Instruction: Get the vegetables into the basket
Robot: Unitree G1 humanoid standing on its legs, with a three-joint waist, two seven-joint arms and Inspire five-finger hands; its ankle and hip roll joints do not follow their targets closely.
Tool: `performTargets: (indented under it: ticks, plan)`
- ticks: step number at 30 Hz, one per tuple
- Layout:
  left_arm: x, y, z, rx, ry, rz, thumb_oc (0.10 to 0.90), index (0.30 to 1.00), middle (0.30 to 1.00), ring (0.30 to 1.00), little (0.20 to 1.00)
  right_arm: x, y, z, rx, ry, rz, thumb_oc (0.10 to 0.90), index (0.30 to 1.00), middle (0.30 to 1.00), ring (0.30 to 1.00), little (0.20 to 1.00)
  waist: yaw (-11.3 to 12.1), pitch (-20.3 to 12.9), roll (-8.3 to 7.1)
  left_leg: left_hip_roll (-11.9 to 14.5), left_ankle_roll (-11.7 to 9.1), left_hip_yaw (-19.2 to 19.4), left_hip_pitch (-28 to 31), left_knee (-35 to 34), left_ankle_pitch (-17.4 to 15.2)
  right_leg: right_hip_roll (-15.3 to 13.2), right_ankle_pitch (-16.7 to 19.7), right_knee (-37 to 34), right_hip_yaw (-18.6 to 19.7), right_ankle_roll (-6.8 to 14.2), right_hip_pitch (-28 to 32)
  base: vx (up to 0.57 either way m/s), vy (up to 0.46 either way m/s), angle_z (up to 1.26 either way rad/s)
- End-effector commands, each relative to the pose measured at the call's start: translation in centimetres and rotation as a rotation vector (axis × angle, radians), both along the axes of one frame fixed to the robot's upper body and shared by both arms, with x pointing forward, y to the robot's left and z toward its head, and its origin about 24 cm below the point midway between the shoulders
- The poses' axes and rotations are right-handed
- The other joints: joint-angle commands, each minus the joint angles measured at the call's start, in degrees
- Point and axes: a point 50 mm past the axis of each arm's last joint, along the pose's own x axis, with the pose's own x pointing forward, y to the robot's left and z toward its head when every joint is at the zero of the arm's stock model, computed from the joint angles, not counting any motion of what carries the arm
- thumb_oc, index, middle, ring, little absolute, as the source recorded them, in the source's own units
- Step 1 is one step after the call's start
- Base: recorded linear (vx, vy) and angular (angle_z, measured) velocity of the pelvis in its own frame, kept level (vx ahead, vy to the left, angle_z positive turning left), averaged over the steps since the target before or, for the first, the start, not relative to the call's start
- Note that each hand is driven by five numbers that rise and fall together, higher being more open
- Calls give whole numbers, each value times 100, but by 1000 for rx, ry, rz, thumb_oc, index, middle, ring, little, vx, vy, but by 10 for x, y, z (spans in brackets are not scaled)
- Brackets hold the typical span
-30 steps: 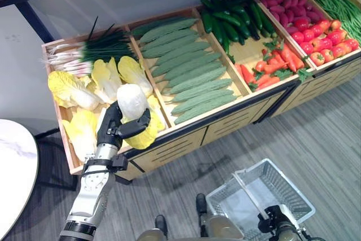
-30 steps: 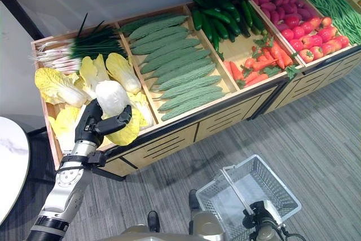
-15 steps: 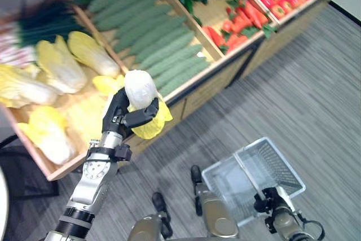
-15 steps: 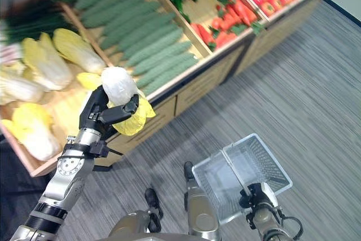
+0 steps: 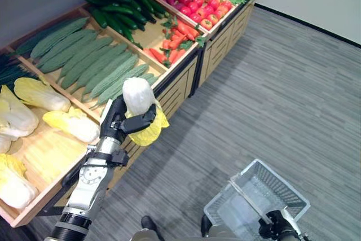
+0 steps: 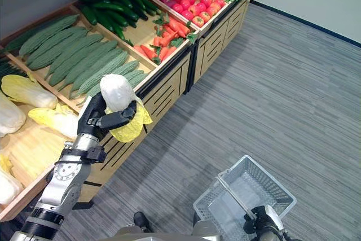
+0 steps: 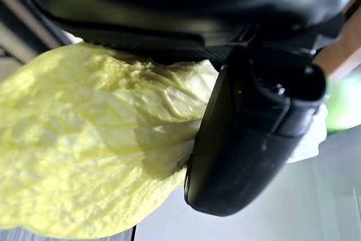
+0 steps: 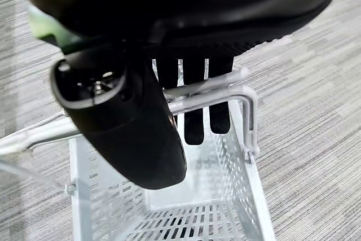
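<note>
Past the stand's front edge, my left hand (image 5: 121, 121) clasps the cabbage (image 5: 139, 96); I should lower it gently into the basket (image 5: 282, 192), whose handle my right hand (image 8: 192, 103) hooks

cabbage (image 5: 140, 105): white, yellow leaves | basket (image 5: 282, 191): silver mesh | floor (image 5: 293, 94): grey striped

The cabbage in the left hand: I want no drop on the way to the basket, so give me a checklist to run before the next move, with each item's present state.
1. Left hand curled round the napa cabbage: ok.
2. Cabbage lifted off the display shelf: ok.
3. Right hand hooked on the basket handle: ok.
4. Basket mouth facing up, nothing seen inside: ok.
5. Cabbage above the basket: not ok; it hangs by the shelf edge, the basket lies to the robot's right.
6. Grip firm enough on the loose yellow leaves: cannot tell.
</note>
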Motion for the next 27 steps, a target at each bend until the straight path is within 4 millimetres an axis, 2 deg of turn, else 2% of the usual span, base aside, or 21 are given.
performTargets:
  ticks: [1,3,4,5,6,7,8,9,10,12,15,17,18,19,21,22,23,27]
  plan:
    - [12,-16,72,-59,-361,-87,400,300,300,300,300,18,-36,22,-121,-103,-42,400,300,300,300,300,-43,186,-101,250,-633,-548,-464,639,-8,1,75,144,-79,-238,-128,-94,-202,2]
    - [13,-22,76,-61,-378,-105,400,300,300,300,300,21,-43,26,-137,-117,-66,400,300,300,300,300,18,281,-106,110,-663,-1363,-690,1056,-11,68,55,234,99,-323,-190,-50,-150,-12]
    - [13,-25,77,-56,-391,-101,400,300,300,300,300,26,-49,30,-152,-130,-92,400,300,300,300,300,210,325,-100,-428,-492,-2672,-895,754,-288,91,75,263,454,-302,-283,-1,-50,-44]
    - [13,-25,77,-56,-392,-101,400,300,300,300,300,26,-49,30,-152,-131,-92,400,300,300,300,300,201,312,-101,-434,-488,-2679,-913,741,-268,86,84,260,446,-301,-302,26,-37,-67]
    - [12,-23,77,-52,-393,-91,400,300,300,300,300,27,-49,30,-155,-130,-90,400,300,300,300,300,239,321,-95,-521,-463,-2968,-939,637,-283,125,116,277,599,-289,-333,95,26,-111]
    - [9,-20,77,-29,-403,-74,400,300,300,300,300,30,-51,32,-170,-130,-78,400,300,300,300,300,405,326,-79,-640,-460,-3878,-1112,422,-95,219,147,308,1025,-255,-386,140,47,-95]
    - [9,-19,77,-25,-408,-66,400,300,300,300,300,34,-52,34,-176,-138,-74,400,300,300,300,300,433,298,-50,-695,-471,-4197,-1195,300,2,248,174,317,1179,-237,-419,125,58,-90]
    - [9,-18,77,-24,-408,-65,400,300,300,300,300,35,-52,34,-176,-138,-74,400,300,300,300,300,430,302,-52,-696,-471,-4197,-1182,285,6,247,166,322,1179,-238,-416,83,84,-93]
    - [7,-14,78,-16,-416,-52,400,300,300,300,300,42,-52,36,-178,-149,-60,400,300,300,300,300,446,288,-4,-822,-434,-4441,-1154,263,-17,325,139,384,1457,-230,-441,73,138,-148]
    - [8,-16,78,-25,-416,-65,400,300,300,300,300,39,-48,33,-165,-147,-69,400,300,300,300,300,356,140,14,-788,-354,-4032,-930,120,-73,229,68,365,1630,-156,-394,185,339,-170]
    - [4,-10,75,0,-401,-69,400,300,300,300,300,27,-37,22,-125,-93,-71,400,300,300,300,300,292,-73,-153,-937,-80,-3298,-658,71,-383,-85,331,311,2123,202,-575,97,477,-149]
    - [3,-5,74,4,-397,-56,400,300,300,300,300,31,-35,22,-120,-102,-65,400,300,300,300,300,268,-44,-184,-985,-13,-3045,-632,96,-491,-185,578,263,2241,372,-763,-58,259,-98]
    - [3,-5,74,4,-397,-56,400,300,300,300,300,31,-35,22,-120,-102,-65,400,300,300,300,300,290,-44,-187,-983,-11,-3021,-628,96,-497,-183,586,256,2266,375,-766,-78,78,-56]
    - [1,0,70,19,-382,-42,400,300,300,300,300,40,-34,25,-126,-119,-50,400,300,300,300,300,309,11,-203,-963,7,-2801,-626,109,-503,-215,853,305,2209,460,-946,-93,73,-42]
    - [0,6,69,36,-368,-27,400,300,300,300,300,47,-33,27,-128,-144,-38,400,300,300,300,300,465,83,-155,-848,28,-2574,-618,133,-521,-280,744,596,1594,347,-1062,-108,71,-84]
    - [-1,7,67,43,-362,-27,400,300,300,300,300,48,-34,28,-133,-146,-33,400,300,300,300,300,501,111,-118,-794,31,-2482,-584,137,-545,-377,631,736,1156,313,-1002,-94,77,-114]
    - [-3,9,65,61,-345,-32,400,300,300,300,300,48,-38,29,-150,-137,-23,400,300,300,300,300,593,58,-73,-719,9,-2294,-575,100,-507,-534,538,873,515,261,-904,-33,53,-104]
    - [-6,12,61,76,-319,-36,400,300,300,300,300,46,-45,33,-174,-136,-17,400,300,300,300,300,610,-75,-155,-711,-54,-2130,-342,-82,-448,-532,732,418,542,313,-811,45,-69,-46]
